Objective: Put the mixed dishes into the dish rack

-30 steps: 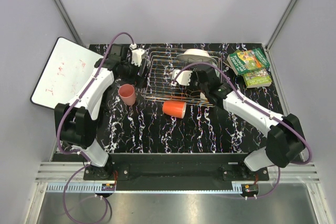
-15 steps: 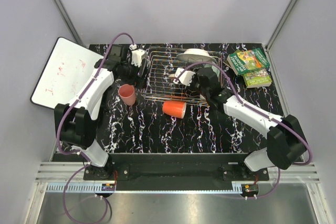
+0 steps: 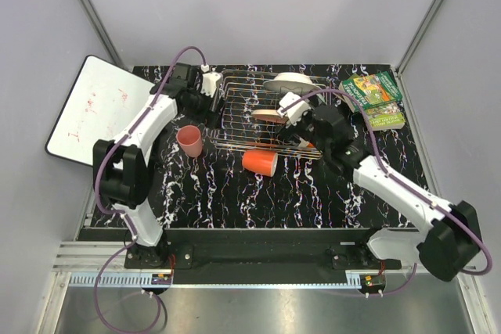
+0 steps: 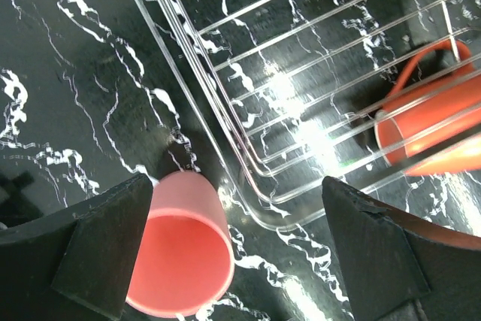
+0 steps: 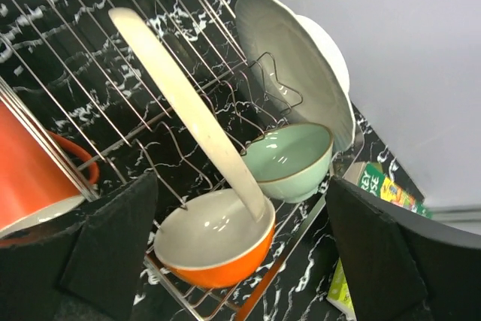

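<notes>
Toward the far-left corner of the worktop, the left gripper is hanging with its jaws wide apart and nothing between them. It is looking down on the left end of the dish rack. The pink cup is standing upright on the worktop just beside that end, mouth up and close under the left finger in the wrist view. The orange mug is lying on its side against the outside of the rack's near wall, so neither is loaded yet.

Inside the rack, the pink plate is standing on edge at a steep tilt. Its lower edge seems to be meeting the rim of the orange-and-white bowl, though I cannot tell whether it is seated between wires. Just beyond it the pale green bowl is tipped on its side, and the white plate is leaning at the rack's far side.

The right gripper is hovering over the rack's right half with its jaws spread well apart and gripping nothing — the pink plate is lying between them in that wrist view, touching neither.

By my reading, the pink plate's placement is finishing and the cup and mug remain. The next move calls for the right arm lifting straight off without nudging the tilted plate. The left gripper will likely be needing to come down over the cup's rim — one finger inside, one outside — before carrying it across the rack wall.
</notes>
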Motion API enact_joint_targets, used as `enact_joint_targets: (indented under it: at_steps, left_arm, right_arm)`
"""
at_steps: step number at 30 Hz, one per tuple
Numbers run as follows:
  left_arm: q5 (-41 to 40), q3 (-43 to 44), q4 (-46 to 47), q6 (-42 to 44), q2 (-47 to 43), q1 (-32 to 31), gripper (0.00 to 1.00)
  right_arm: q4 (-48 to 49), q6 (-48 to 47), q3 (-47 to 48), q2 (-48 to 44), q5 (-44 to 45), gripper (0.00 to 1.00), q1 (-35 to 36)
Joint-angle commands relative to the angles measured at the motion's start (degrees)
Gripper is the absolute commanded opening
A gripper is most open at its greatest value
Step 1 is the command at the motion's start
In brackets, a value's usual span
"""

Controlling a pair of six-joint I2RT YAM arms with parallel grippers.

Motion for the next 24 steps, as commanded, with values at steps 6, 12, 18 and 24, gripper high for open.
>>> enact_joint_targets:
  at_steps: [6, 12, 18, 24]
  left_arm:
    - [-3.2, 6.7, 2.9, 0.8, 6.7, -2.6, 0.99]
    - [-4.7, 6.9, 3.5, 1.3, 9.5, -4.6, 0.94]
    - [-4.4, 3.5, 3.4, 1.7, 7.9, -6.0, 0.89]
    - [-3.2, -1.5, 3.4, 2.1, 4.1, -8.0, 0.88]
  right_arm:
    - [-7.0, 22.1, -1.7, -16.0, -1.5, 1.0, 0.1]
    - [-12.0, 32.7, -2.4, -21.1, -2.0, 1.0, 0.0]
    - [-12.0, 33.9, -6.2, -25.5, -1.4, 1.0, 0.1]
    - [-11.8, 34.1, -6.7, -24.9, -2.5, 1.0, 0.1]
